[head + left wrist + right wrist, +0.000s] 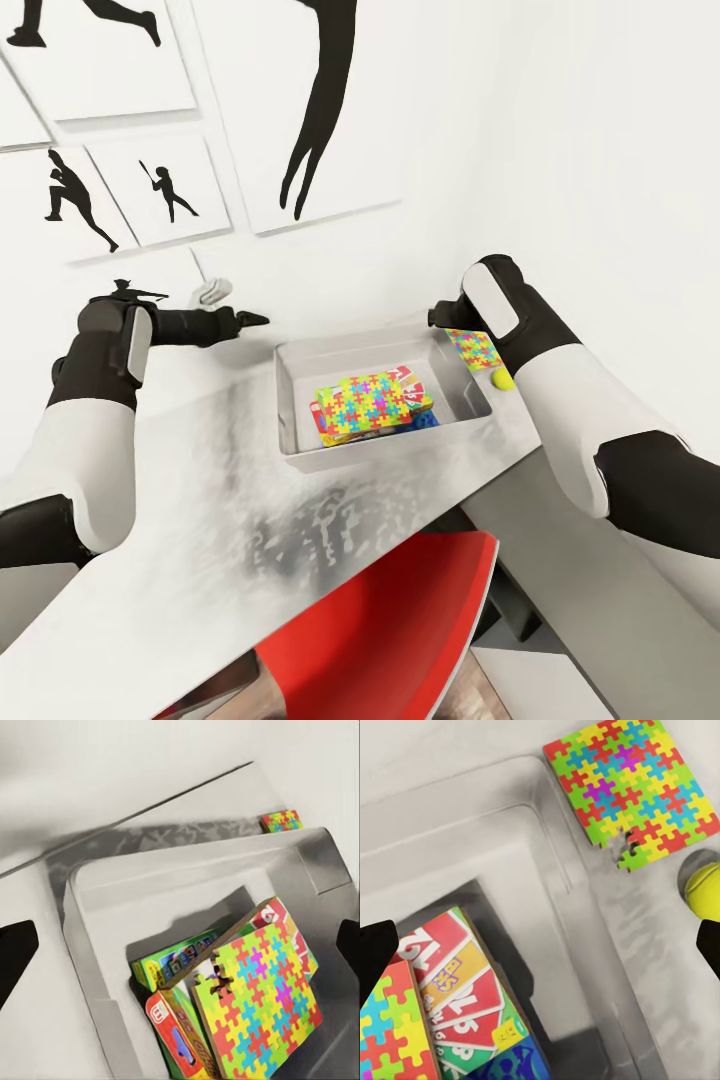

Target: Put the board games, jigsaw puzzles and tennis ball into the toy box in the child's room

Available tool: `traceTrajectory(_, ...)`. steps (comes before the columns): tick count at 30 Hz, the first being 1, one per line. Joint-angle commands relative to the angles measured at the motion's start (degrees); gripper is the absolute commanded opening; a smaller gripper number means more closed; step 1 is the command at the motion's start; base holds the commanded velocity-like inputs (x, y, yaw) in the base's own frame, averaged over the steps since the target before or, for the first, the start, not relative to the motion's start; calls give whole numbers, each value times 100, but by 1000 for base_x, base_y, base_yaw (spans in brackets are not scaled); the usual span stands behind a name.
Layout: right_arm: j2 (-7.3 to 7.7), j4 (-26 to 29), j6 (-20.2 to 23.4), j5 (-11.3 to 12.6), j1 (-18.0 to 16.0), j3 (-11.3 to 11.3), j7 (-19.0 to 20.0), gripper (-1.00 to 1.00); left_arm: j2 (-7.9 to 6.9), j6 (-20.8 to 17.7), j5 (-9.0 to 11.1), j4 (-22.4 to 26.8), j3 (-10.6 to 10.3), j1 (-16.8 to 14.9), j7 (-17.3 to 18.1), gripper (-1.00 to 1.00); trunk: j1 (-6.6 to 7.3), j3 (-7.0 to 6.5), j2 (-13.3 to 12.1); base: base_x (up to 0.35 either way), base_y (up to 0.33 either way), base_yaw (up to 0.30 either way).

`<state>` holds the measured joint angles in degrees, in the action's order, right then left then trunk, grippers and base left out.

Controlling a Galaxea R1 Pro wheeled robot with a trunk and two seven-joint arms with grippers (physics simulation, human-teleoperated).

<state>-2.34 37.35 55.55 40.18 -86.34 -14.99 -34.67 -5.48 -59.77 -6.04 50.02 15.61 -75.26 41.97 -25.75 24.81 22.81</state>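
Your bin [385,455] sits on the table [200,520] and holds board games [465,997] with one puzzle [365,402] lying on top. The second puzzle [473,348] lies flat on the table just outside the bin's right wall, the ball [502,378] just beside it. Your right gripper [540,941] hovers above them, jaws wide apart, empty. Your left gripper [180,952] hangs over the bin, jaws apart too.

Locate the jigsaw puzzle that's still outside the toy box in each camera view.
Head view: the loose jigsaw puzzle lies on the table just past the toy box's right wall, beside the tennis ball, under the right arm.
Left wrist view: a small patch beyond the box's far rim.
Right wrist view: large, at the upper right, above the ball.
Shared landmark: the box wall next to it.
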Motion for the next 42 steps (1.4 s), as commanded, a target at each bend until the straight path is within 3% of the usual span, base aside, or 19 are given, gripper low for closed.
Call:
traceTrajectory(1, 4, 2, 8, 60, -6, -21, -57, 100, 16, -23, -65, 3, 13, -6, 78, 100, -3, 10, 10, 0, 0, 0)
traceTrajectory(13, 5, 1, 8, 60, 17, -12, -49, 100, 353, -23, -158, -20, -9, -6, 117, 100, -3, 10, 10, 0, 0, 0)
traceTrajectory(17, 5, 1, 8, 60, 28, -12, -48, 100, 444, -23, -429, -36, -5, -6, 92, 100, -3, 10, 10, 0, 0, 0)
traceTrajectory(20, 5, 1, 8, 60, 30, -13, -48, 100, 481, -23, -651, -42, 0, -6, 87, 100, -3, 10, 10, 0, 0, 0)
traceTrajectory(25, -2, 1, 8, 60, 36, -16, -47, 100, 534, -23, -838, -44, 9, -6, 85, 100, -3, 10, 10, 0, 0, 0)
traceTrajectory(42, 2, -6, 8, 60, 38, -14, -40, 100, 555, -23, -928, -50, 4, -6, 84, 100, -3, 53, 10, 0, 0, 0)
